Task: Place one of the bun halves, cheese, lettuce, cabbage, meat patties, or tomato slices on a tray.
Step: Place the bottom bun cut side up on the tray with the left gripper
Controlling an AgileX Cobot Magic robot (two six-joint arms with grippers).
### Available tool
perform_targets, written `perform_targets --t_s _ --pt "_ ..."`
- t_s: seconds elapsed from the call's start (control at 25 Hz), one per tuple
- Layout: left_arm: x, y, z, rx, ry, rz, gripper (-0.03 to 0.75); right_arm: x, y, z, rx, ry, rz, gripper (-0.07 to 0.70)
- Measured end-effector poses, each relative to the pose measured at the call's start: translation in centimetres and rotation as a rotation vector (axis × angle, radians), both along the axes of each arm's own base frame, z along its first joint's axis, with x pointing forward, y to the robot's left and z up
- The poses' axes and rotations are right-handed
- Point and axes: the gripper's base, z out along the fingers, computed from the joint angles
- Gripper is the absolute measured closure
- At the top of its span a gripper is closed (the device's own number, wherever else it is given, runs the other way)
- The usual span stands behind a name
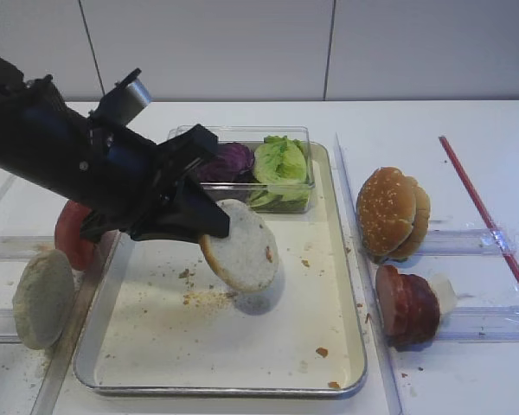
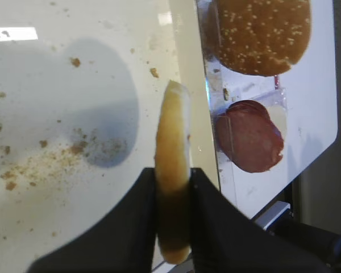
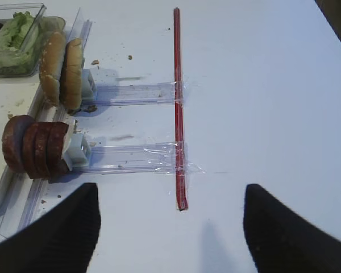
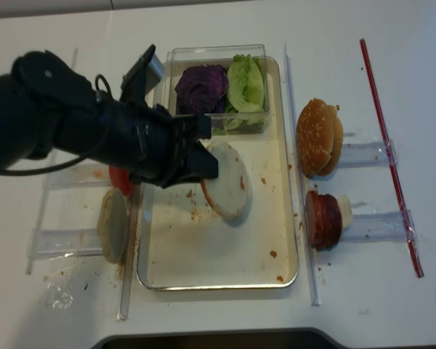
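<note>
My left gripper [image 1: 209, 226] [image 2: 173, 173] is shut on a flat pale bun half [image 1: 242, 246] [image 2: 171, 131] [image 4: 229, 185], gripping it by the edge. The half hangs tilted above the middle of the metal tray [image 1: 199, 346] [image 4: 218, 262] and casts a shadow on it. Pale round cheese slices and the tomato slices [image 1: 72, 235] stand in racks left of the tray. My right gripper [image 3: 169, 227] is open over bare table, nothing between its fingers [image 3: 62, 233].
A clear box at the tray's back holds purple cabbage [image 1: 229, 162] and lettuce [image 1: 281, 162]. Right of the tray stand sesame buns [image 1: 392, 212], meat patties [image 1: 406, 304], and a red stick [image 3: 178, 108] taped across the clear racks.
</note>
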Motion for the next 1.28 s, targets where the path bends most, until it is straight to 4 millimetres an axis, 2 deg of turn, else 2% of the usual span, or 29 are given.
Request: perform_targets --t_s 0.44,1.28 --pt "1.5 -0.1 -3.8 0.025 0.113 0.003 0.62 0.0 0.0 0.0 0.003 0.0 -0.002 0.105" --pt "1.6 0.2 -4.1 0.057 0.091 -0.017 0.615 0.0 0.0 0.0 0.007 -0.001 -0.004 0.105"
